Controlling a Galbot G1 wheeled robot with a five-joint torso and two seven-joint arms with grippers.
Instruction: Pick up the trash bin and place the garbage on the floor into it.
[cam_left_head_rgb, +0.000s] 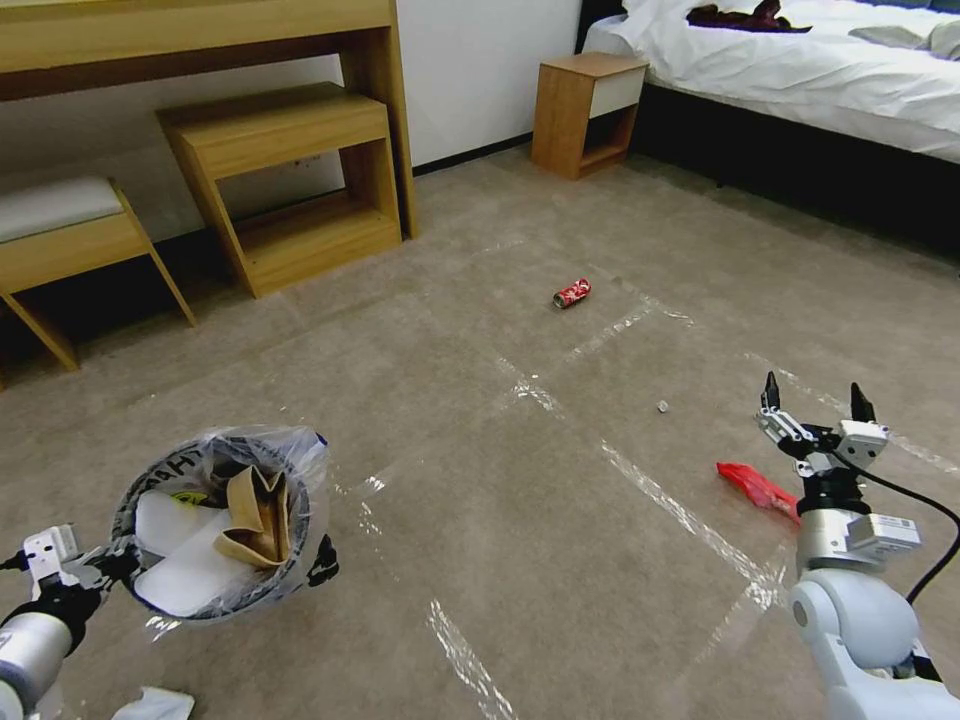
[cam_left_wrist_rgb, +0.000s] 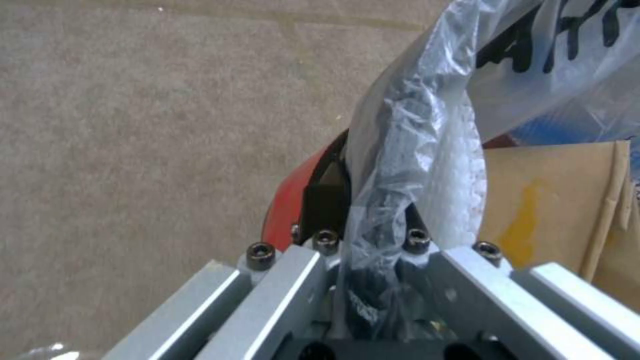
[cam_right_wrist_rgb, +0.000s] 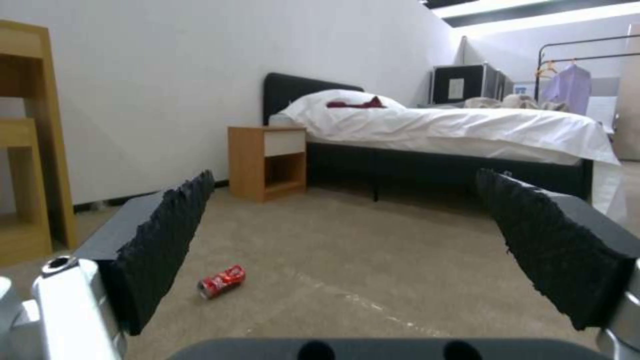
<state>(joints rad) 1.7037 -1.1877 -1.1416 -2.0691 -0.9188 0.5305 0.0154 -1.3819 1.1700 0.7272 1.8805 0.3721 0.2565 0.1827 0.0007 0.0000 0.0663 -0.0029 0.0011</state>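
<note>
Nearest to us, our left hand (cam_left_head_rgb: 110, 562) is clenched on the black rim of the trash bin (cam_left_head_rgb: 222, 520), pinching the rim and the clear plastic liner (cam_left_wrist_rgb: 407, 165) together; in the left wrist view the crinkled bag runs straight down between the fingers. We judge that gripping the rim keeps the bin's mouth upward and open, so litter can be dropped in from above while the bin travels with us, held low over the floor (cam_left_head_rgb: 480, 520) at our left. Inside it already lie a torn tan carton (cam_left_head_rgb: 258, 515) and flat white slippers (cam_left_head_rgb: 190, 565). A scrap of white tissue (cam_left_head_rgb: 155, 705) lies on the carpet just below the bin, at the picture's lower edge.

To our right, our right hand (cam_left_head_rgb: 815, 400) hangs released, fingers spread wide and holding nothing, pointing forward over the taped carpet. A red wrapper (cam_left_head_rgb: 757, 488) lies just beside its wrist, so we judge it the handiest piece for that arm. A little beyond sits a tiny pale scrap (cam_left_head_rgb: 662, 406), too small to identify.

Farther out, well apart from both hands, the crushed red can (cam_left_head_rgb: 572, 292) rests on its side near a strip of shiny tape; the right wrist view frames the can between the open fingers. Beyond stand a wooden nightstand (cam_left_head_rgb: 585, 110) and the bed (cam_left_head_rgb: 800, 70).
</note>
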